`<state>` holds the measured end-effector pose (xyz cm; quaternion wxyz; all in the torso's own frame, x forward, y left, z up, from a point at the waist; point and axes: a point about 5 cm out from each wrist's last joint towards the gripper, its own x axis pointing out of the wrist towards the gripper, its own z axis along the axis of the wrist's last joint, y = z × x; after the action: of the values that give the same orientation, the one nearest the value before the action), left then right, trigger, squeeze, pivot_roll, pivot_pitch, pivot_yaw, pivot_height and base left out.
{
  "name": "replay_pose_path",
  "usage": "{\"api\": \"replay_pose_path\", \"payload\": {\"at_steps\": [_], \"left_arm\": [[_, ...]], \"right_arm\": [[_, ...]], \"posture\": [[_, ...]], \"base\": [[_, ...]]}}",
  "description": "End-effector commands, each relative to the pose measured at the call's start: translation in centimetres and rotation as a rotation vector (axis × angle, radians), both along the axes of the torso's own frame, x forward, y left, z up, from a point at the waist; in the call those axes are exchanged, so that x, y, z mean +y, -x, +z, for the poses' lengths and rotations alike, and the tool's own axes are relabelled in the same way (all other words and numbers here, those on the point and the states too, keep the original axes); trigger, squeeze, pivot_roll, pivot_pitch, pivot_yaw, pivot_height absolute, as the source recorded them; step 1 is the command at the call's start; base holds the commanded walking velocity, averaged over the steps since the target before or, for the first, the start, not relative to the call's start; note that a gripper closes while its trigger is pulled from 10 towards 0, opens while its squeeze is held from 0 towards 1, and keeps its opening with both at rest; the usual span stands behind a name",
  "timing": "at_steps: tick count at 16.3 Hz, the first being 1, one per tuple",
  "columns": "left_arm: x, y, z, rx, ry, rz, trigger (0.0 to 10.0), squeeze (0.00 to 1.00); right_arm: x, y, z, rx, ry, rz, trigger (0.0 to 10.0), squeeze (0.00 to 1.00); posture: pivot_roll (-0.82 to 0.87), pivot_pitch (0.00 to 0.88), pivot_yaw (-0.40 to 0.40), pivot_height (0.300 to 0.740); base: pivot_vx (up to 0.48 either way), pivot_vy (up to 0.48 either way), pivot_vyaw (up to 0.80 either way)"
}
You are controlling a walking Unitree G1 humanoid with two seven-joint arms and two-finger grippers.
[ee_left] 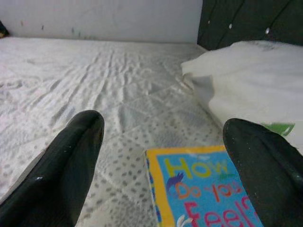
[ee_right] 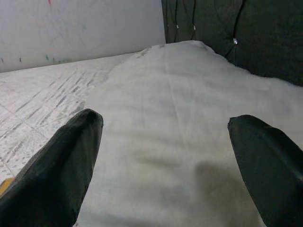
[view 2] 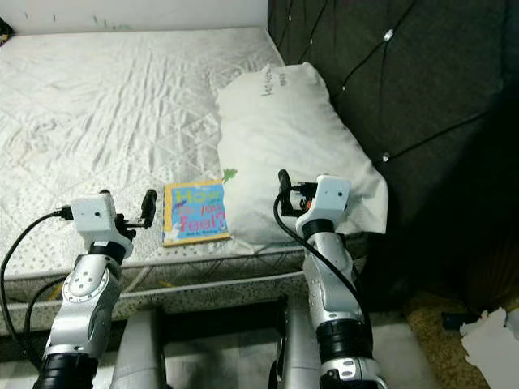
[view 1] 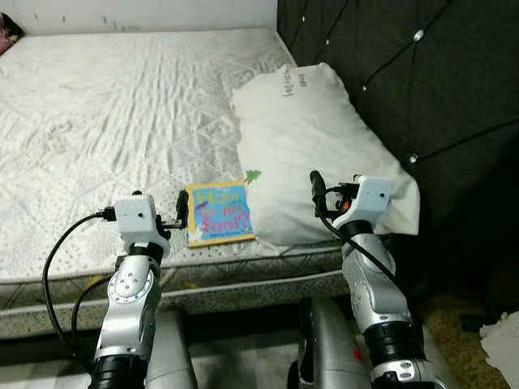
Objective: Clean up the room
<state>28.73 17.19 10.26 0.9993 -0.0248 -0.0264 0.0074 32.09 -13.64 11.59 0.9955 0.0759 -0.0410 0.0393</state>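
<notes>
The left gripper [ee_left: 161, 156] is wide open just beside the thin blue-and-yellow picture book [view 1: 217, 212]. It looks light, stiff and flat; grab its near edge. The right gripper [ee_right: 165, 161] hangs wide open over the soft white pillow [view 1: 312, 146].

I see a white mattress [view 1: 122, 121] with dotted quilting, white pillow [view 1: 316, 146], book [view 1: 217, 213] blue with yellow border and multicoloured lettering, black tufted headboard [view 1: 430, 89], silver arms, black end effector fingers [ee_left: 66, 161]
</notes>
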Motion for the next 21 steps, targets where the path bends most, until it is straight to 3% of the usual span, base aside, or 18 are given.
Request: {"api": "replay_pose_path", "payload": {"at_steps": [1, 12, 17, 21], "left_arm": [[-0.1, 0.1, 0.4, -0.012, -0.013, -0.001, 10.0, 0.0], [-0.8, -0.4, 0.6, -0.017, -0.018, -0.001, 10.0, 0.0], [-1.2, -0.4, 0.7, -0.019, -0.049, -0.02, 10.0, 0.0], [-0.5, -0.3, -0.3, 0.042, -0.049, 0.045, 10.0, 0.0]], "right_arm": [[0.1, -0.2, 0.8, -0.021, 0.009, 0.018, 10.0, 0.0], [-0.3, -0.3, 0.9, -0.022, 0.034, 0.013, 10.0, 0.0], [-0.6, 0.1, 0.3, -0.007, 0.049, 0.002, 10.0, 0.0], [-0.6, 0.6, -0.5, 0.015, 0.059, 0.006, 10.0, 0.0]], "posture": [[0.05, 0.0, -0.013, 0.588], [0.04, 0.0, -0.019, 0.733], [0.05, 0.0, -0.016, 0.74], [0.05, 0.0, -0.008, 0.74]], "base": [[0.0, 0.0, 0.0], [0.0, 0.0, 0.0], [0.0, 0.0, 0.0], [0.0, 0.0, 0.0]]}}
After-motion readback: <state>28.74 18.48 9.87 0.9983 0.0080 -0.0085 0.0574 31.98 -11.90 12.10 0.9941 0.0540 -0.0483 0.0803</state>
